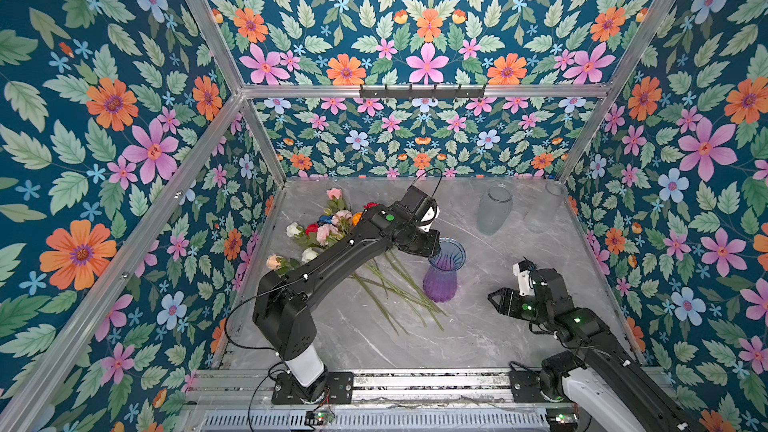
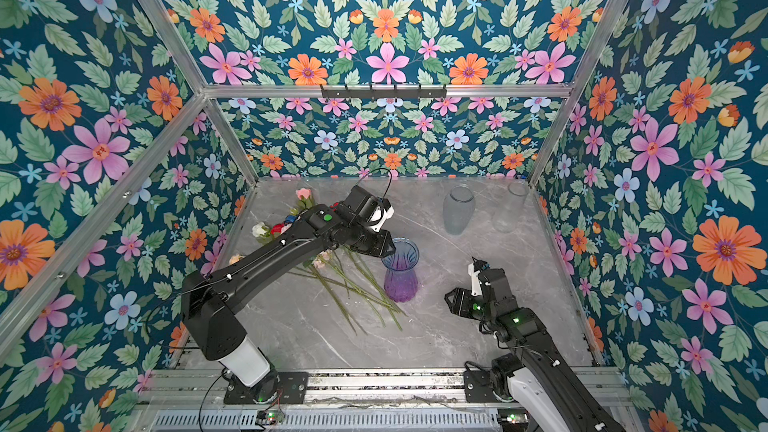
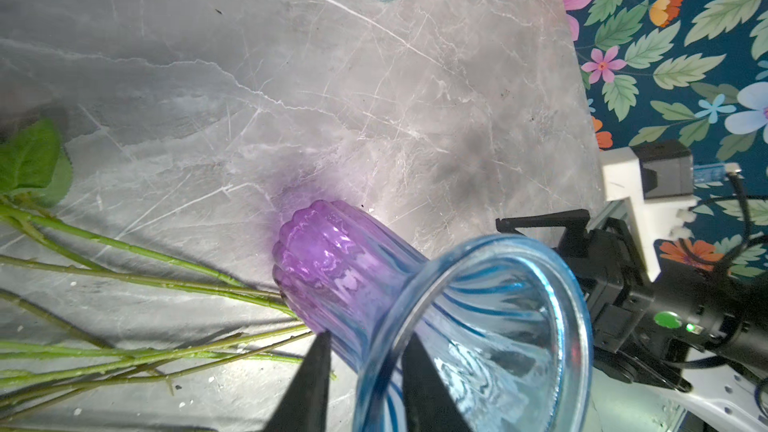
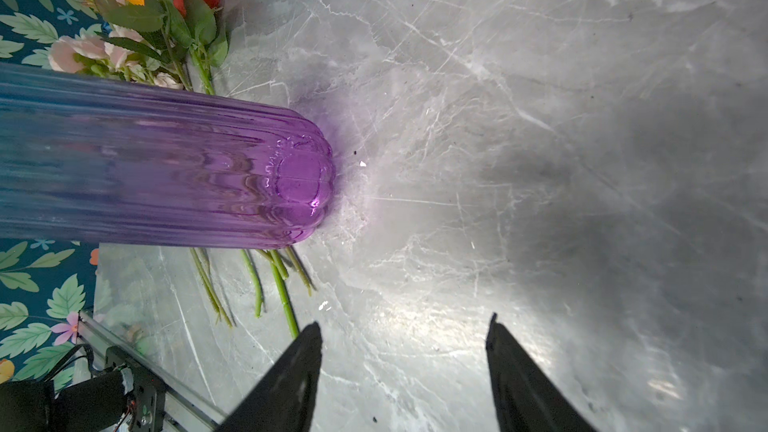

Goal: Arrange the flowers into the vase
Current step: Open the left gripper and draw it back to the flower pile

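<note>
In both top views the flowers [image 1: 326, 234] lie heaped on the table [image 1: 478, 338], stems reaching the vase [image 1: 444, 276]. In the left wrist view the left gripper [image 3: 368, 338] straddles the vase's rim, jaws slightly apart. In the right wrist view the right gripper [image 4: 404, 322] hangs over the table, jaws wide apart.

Both top views look down from high over the whole table [image 1: 478, 338]. Each wrist camera faces the purple vase [image 3: 328, 268] from close by.
</note>
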Controlling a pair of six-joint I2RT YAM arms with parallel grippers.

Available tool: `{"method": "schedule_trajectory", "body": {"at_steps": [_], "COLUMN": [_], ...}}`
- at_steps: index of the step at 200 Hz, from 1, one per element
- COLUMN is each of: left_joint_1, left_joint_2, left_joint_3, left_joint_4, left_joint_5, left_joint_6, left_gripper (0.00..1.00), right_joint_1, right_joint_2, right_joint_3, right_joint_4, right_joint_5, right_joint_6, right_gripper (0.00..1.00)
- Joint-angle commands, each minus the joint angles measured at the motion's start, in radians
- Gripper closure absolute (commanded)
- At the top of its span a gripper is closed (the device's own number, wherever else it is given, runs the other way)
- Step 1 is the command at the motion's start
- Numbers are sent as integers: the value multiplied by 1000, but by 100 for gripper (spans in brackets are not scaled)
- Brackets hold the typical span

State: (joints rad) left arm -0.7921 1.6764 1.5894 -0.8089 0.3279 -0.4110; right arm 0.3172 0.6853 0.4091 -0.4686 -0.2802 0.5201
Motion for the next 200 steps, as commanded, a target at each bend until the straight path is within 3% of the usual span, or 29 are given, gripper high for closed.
{"method": "schedule_trajectory", "body": {"at_steps": [1, 12, 40, 58, 62, 85, 102, 120, 135, 159, 200], "left_joint_1": [0, -1, 1, 4, 4, 41, 113, 222, 280, 312, 371], "left_joint_2": [-10, -26, -114, -223, -253, -435, -552, -621, -643, -603, -447], "left_joint_3": [8, 8, -19, -109, -138, -370, -585, -787, -911, -990, -963], "left_joint_4": [-4, 15, 66, 117, 135, 261, 397, 516, 596, 670, 747], "left_joint_5": [-9, -12, -90, -208, -241, -323, -251, -138, -109, -138, -119], "left_joint_6": [20, 20, 14, 12, 4, -81, -163, -238, -262, -286, -322], "left_gripper": [51, 40, 27, 2, 1, 0, 1, 9, 14, 16, 30], "right_joint_1": [1, 1, 1, 1, 2, 3, 5, 15, 16, 16, 17], "right_joint_2": [1, 3, 3, 5, 6, 31, 84, 127, 121, 85, -1], "right_joint_3": [-1, -1, 0, -2, -4, -10, -37, -11, -16, -31, -58], "right_joint_4": [10, 10, 12, 17, 20, 48, 119, 109, 120, 115, 105], "right_joint_5": [12, 12, 7, -5, -9, -21, -42, -41, -29, -21, 5], "right_joint_6": [6, 6, 6, 6, 5, 3, 10, -12, -12, -9, 7], "right_gripper": [35, 35, 35, 35, 35, 35, 35, 36, 36, 37, 37]}}
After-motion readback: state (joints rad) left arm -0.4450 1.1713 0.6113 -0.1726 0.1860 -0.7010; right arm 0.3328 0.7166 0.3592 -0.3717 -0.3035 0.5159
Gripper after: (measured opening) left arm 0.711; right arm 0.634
